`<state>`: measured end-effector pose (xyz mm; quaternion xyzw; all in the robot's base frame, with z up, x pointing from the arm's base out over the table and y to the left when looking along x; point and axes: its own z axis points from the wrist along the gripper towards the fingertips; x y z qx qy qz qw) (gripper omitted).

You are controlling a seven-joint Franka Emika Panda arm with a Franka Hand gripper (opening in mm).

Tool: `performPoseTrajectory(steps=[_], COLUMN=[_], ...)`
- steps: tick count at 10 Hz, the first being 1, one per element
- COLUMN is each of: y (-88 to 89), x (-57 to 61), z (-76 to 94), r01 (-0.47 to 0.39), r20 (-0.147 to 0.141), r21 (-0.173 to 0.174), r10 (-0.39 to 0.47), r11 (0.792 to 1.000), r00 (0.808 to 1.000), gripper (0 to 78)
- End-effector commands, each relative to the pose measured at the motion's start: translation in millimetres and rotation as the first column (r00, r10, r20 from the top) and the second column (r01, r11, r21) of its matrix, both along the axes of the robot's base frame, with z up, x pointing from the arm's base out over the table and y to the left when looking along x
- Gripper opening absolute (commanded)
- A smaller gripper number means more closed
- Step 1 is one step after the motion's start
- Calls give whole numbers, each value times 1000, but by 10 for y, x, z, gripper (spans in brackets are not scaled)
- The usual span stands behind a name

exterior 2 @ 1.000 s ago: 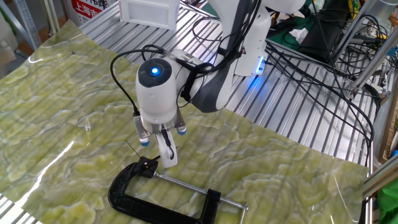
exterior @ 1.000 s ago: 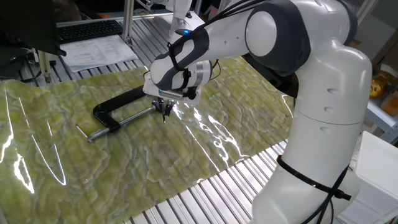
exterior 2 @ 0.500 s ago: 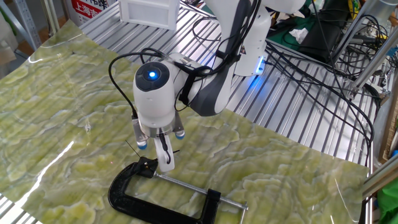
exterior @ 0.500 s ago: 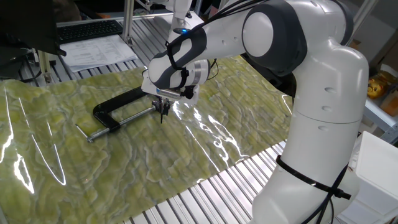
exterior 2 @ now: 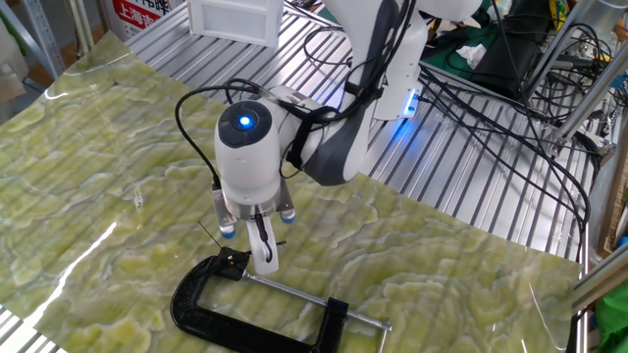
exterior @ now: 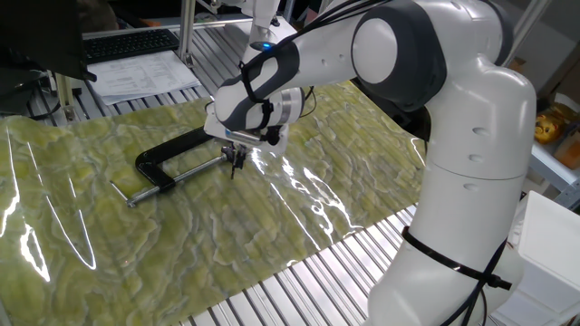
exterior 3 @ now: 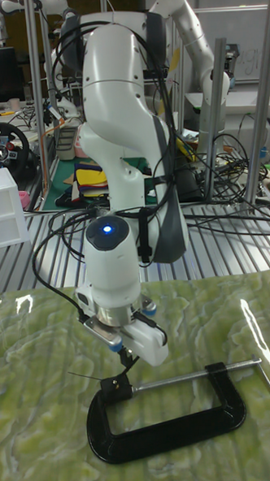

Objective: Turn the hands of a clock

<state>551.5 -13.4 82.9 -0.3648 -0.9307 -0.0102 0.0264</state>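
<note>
A black C-clamp (exterior: pixel 169 150) (exterior 2: pixel 257 329) (exterior 3: pixel 178 434) lies flat on the green marbled mat. In its jaw sits the clock (exterior 2: pixel 232 261) (exterior 3: pixel 117 383), a small black piece with thin hands sticking out to the side. My gripper (exterior: pixel 236 165) (exterior 2: pixel 263 263) (exterior 3: pixel 128 359) points down right over the clock end of the clamp. Its fingers are close together, nearly touching the clock. From the first fixed view the clock shows below my wrist. I cannot tell whether the fingertips pinch any part of it.
A glossy clear film covers the mat (exterior: pixel 272 217). A keyboard (exterior: pixel 127 43) and papers (exterior: pixel 145 74) lie beyond the mat's far edge. A white tray (exterior 2: pixel 235 20) and cable bundles (exterior 2: pixel 471 108) sit on the slatted table. A white box (exterior 3: pixel 3 205) stands at the left.
My gripper has shifted slightly along the mat towards the clamp's jaw and the clock. The clamp has not moved.
</note>
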Motion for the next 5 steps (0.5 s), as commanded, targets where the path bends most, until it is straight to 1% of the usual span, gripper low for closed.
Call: performPoseTrajectory(steps=[1,5], y=[88,102], x=[79,156], z=[2,2], r01=[24,42], r20=[3,3], r21=[-7,-7], r10=[-23,-42], r11=[1000,999], r00=[1000,999], gripper=[0,0])
